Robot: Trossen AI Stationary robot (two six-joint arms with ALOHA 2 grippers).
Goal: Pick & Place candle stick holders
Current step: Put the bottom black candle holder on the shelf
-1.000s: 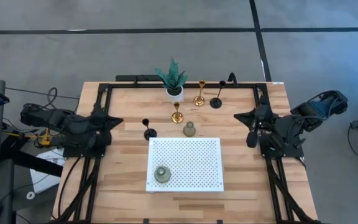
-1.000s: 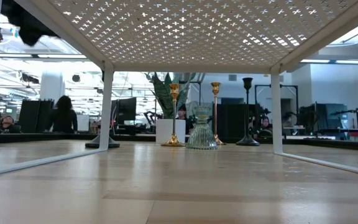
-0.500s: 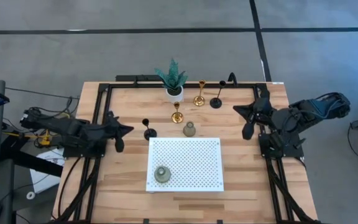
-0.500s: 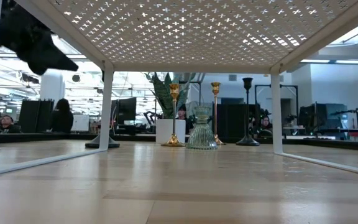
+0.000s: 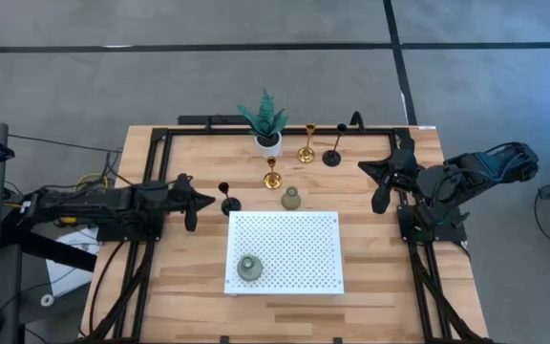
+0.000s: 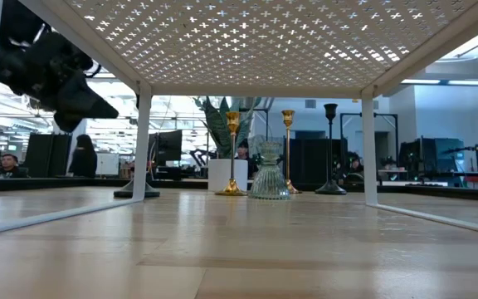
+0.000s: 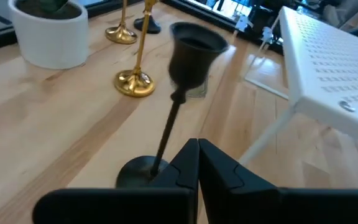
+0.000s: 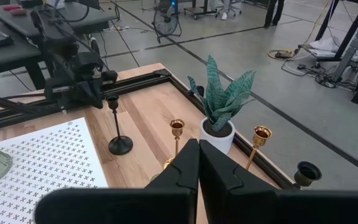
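Left gripper [image 5: 191, 212], fingers clenched and empty, hangs just left of a black holder [image 5: 228, 201]. A grey-green holder [image 5: 248, 268] stands on the white rack [image 5: 294, 250]; another [image 5: 291, 198] stands just behind it. Gold holders [image 5: 272, 176] and [image 5: 306, 146] and a second black holder [image 5: 333, 153] stand near the plant [image 5: 266, 122]. Right gripper [image 5: 384, 201], clenched and empty, waits at the right edge.

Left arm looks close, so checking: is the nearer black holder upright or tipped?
Upright: the black holder stands on its round base, stem vertical, cup on top.
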